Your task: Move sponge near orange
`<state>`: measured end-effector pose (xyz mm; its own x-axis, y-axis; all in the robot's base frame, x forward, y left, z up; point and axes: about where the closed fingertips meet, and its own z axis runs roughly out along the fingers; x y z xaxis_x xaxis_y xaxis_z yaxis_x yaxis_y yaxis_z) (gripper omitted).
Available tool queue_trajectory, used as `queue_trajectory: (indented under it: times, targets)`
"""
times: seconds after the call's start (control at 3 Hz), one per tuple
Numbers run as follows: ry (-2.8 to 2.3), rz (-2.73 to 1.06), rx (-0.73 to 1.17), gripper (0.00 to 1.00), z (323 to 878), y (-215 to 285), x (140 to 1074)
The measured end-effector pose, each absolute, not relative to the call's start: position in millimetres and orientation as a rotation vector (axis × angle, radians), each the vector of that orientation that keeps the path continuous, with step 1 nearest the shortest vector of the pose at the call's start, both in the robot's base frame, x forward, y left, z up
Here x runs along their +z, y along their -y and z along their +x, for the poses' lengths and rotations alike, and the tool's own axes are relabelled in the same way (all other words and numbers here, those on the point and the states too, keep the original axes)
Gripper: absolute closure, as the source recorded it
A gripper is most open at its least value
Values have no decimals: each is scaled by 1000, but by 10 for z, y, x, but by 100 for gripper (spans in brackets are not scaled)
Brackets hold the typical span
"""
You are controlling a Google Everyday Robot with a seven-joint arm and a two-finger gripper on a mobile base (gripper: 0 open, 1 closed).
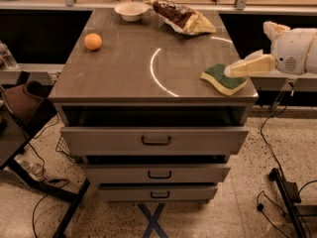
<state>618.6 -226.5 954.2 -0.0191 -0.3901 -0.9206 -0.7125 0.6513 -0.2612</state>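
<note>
The sponge (223, 79), pale yellow with a dark green top, lies flat at the front right corner of the grey cabinet top (124, 68). The orange (93, 41) sits at the far left of the same top, well apart from the sponge. My gripper (233, 71) reaches in from the right edge of the view, its cream-coloured fingers (250, 66) pointing left, with the tips just over the sponge's right end.
A white bowl (131, 11) stands at the back of the top, and a brown-and-yellow snack bag (183, 17) lies to its right. The top drawer (154, 139) below is pulled out a little. Cables and a stand (287, 195) are on the floor at right.
</note>
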Motion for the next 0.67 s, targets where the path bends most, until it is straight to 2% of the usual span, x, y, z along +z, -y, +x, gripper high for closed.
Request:
queue_trajectory:
  times: [0.67]
  targets:
    - [-1649, -926, 404, 0, 6170, 2167, 9166]
